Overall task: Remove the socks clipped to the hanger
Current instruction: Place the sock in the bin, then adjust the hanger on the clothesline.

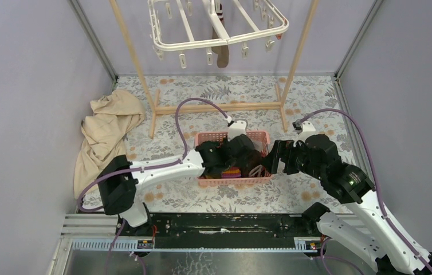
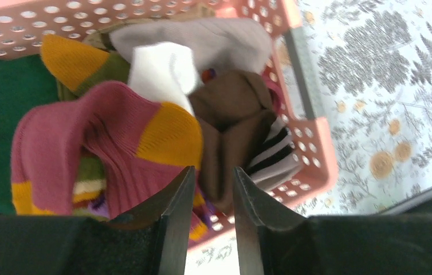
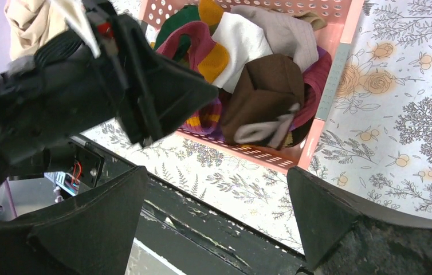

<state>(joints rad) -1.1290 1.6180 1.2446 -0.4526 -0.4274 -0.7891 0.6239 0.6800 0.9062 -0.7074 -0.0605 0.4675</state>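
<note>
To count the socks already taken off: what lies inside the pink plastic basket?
The pink plastic basket holds piled fabric socks: maroon-and-yellow ribbed, brown, white, grey, green. Its floor and any lower socks are covered.

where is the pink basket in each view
top external: basket dead centre, mostly covered by the arms
left wrist: upper left and middle, full of socks, right wall at mid-right
right wrist: top centre, near wall just below the middle
shared landmark: the floral cover under it, on the right side of both wrist views
</note>
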